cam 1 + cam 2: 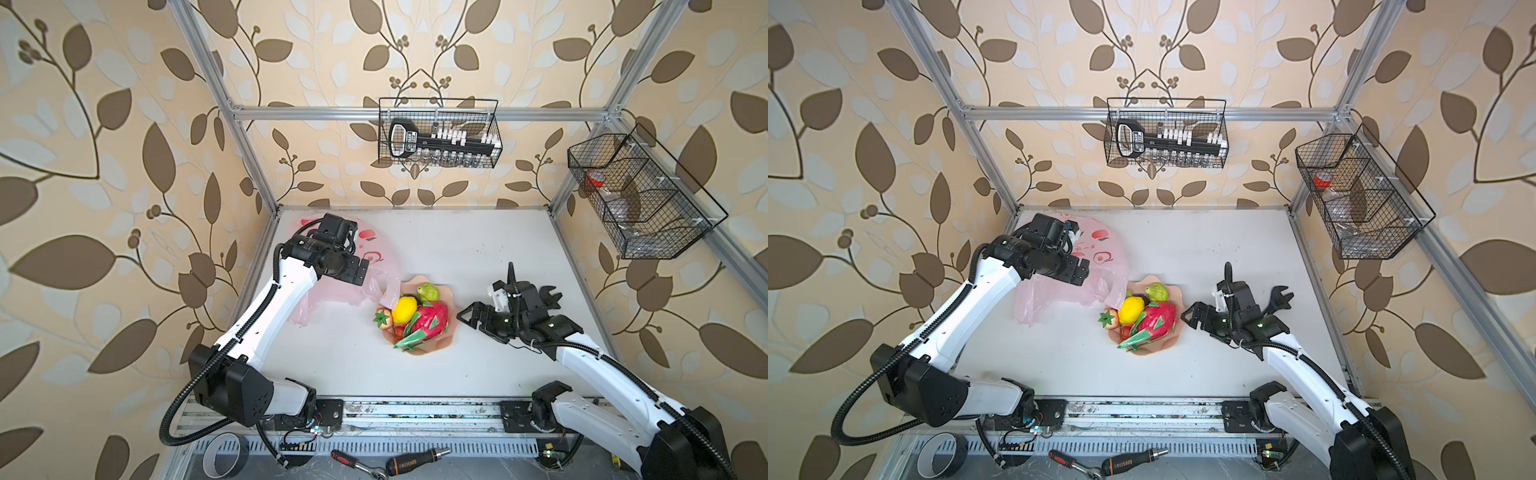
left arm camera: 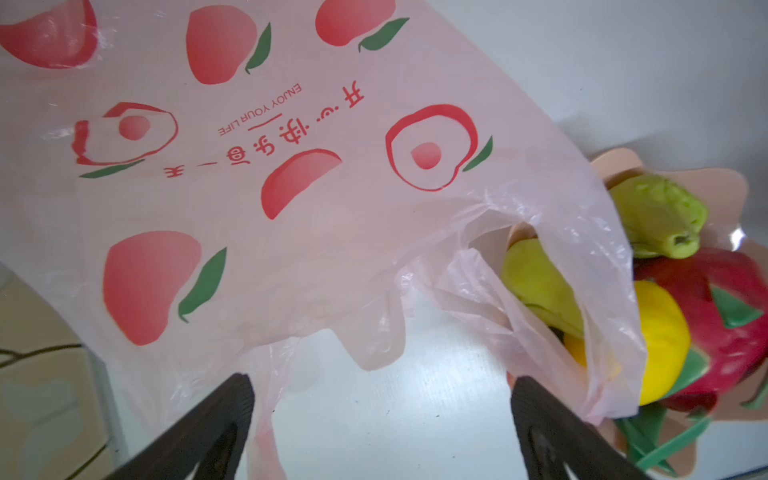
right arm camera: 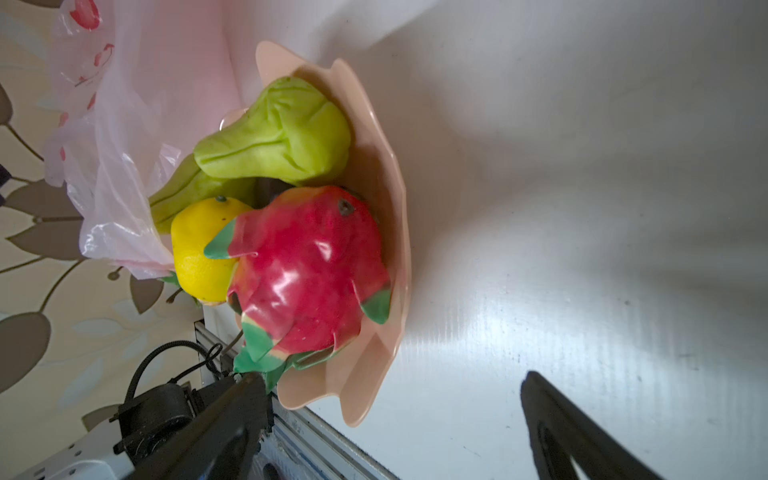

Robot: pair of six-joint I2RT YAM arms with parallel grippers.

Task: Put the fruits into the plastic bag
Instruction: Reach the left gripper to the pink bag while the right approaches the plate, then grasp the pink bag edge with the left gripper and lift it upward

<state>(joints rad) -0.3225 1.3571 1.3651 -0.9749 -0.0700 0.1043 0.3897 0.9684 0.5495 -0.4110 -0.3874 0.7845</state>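
The fruits lie heaped in a peach scalloped bowl [image 1: 452, 330] mid-table: a yellow lemon [image 1: 405, 308], a pink-red dragon fruit [image 1: 432, 320], a green pear [image 1: 428, 292] and a strawberry [image 1: 383, 319]. The pink plastic bag [image 1: 332, 296] lies flat to the bowl's left, and one handle loop [image 2: 582, 257] drapes over the bowl's edge. My left gripper [image 2: 382, 395] hovers open above the bag [image 2: 249, 199], with bare table between its fingers. To the right of the bowl [image 3: 365, 395], my right gripper [image 3: 392, 378] stands open and turned on its side. It faces the dragon fruit [image 3: 307, 270] and holds nothing.
Two black wire baskets hang on the walls, one at the back [image 1: 438, 133] and one on the right [image 1: 640, 195]. A ratchet [image 1: 353, 459], a screwdriver [image 1: 415, 459] and a tape roll [image 1: 224, 455] lie in front of the rail [image 1: 415, 409].
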